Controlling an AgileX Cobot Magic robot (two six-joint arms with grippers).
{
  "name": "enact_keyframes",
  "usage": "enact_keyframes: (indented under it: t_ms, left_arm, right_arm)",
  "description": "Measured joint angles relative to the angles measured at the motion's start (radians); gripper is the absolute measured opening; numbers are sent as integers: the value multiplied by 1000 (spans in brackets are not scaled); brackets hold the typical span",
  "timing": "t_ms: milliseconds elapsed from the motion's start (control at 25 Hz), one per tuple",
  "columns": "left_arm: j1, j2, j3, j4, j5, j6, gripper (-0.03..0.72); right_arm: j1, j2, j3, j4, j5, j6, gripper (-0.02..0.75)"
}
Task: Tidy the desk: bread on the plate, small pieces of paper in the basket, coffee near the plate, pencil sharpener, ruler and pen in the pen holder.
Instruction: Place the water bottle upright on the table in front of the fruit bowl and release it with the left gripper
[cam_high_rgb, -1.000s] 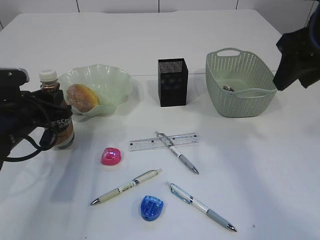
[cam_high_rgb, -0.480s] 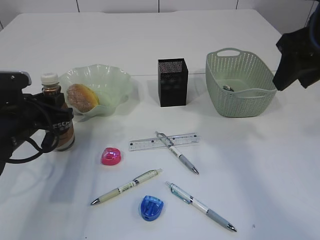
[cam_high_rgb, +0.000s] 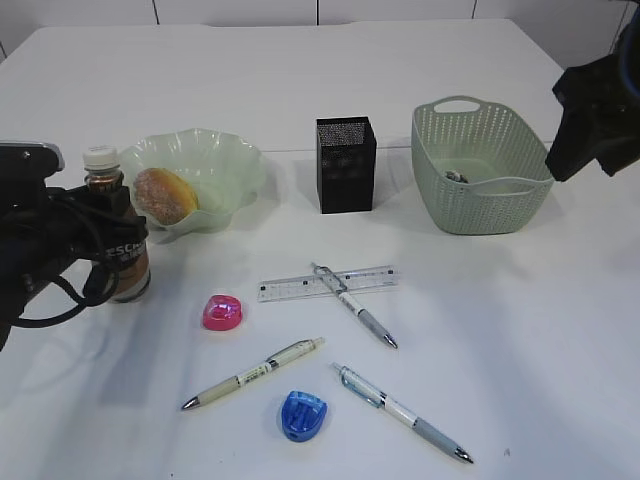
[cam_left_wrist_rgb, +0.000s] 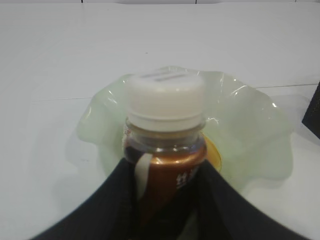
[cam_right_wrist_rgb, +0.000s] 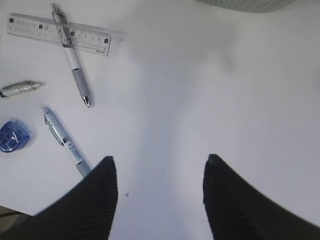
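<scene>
My left gripper (cam_high_rgb: 103, 248) is shut on the brown coffee bottle (cam_high_rgb: 122, 250), which stands upright just left of the plate (cam_high_rgb: 228, 160); its white cap (cam_left_wrist_rgb: 164, 97) fills the left wrist view, with the dark fingers (cam_left_wrist_rgb: 112, 200) on both sides of the neck. The bread (cam_high_rgb: 165, 194) lies in the plate. On the desk (cam_high_rgb: 520, 330) lie the ruler (cam_high_rgb: 300, 288) with a pen (cam_high_rgb: 358, 308) across it, two more pens (cam_high_rgb: 255, 373) (cam_high_rgb: 400, 411), a pink sharpener (cam_high_rgb: 222, 312) and a blue sharpener (cam_high_rgb: 303, 415). My right gripper (cam_right_wrist_rgb: 160, 165) hangs open over bare desk.
The black mesh pen holder (cam_high_rgb: 346, 165) stands at centre back. The green basket (cam_high_rgb: 480, 190) at the right back holds small paper pieces (cam_high_rgb: 457, 177). The right arm (cam_high_rgb: 595, 115) hovers beside the basket's right end.
The left gripper has held the coffee bottle almost still. The right arm has stayed put.
</scene>
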Motion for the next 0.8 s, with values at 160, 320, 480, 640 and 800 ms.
enact_keyframes:
  t_ms: [160,320,480,640,800]
  left_arm:
    - [0,1,0,5,-4,0,244]
    - [0,2,0,7,-22,0,248]
    - [0,2,0,7,-22,0,249]
    - [0,2,0,7,-22,0,251]
    - [0,2,0,7,-22,0,254]
  right_arm:
    - [0,0,0,0,0,-2,439]
    - [0,0,0,0,0,-2,439]
    - [0,0,0,0,0,-2,439]
    - [0,0,0,0,0,-5,439]
    - [0,0,0,0,0,-5,439]
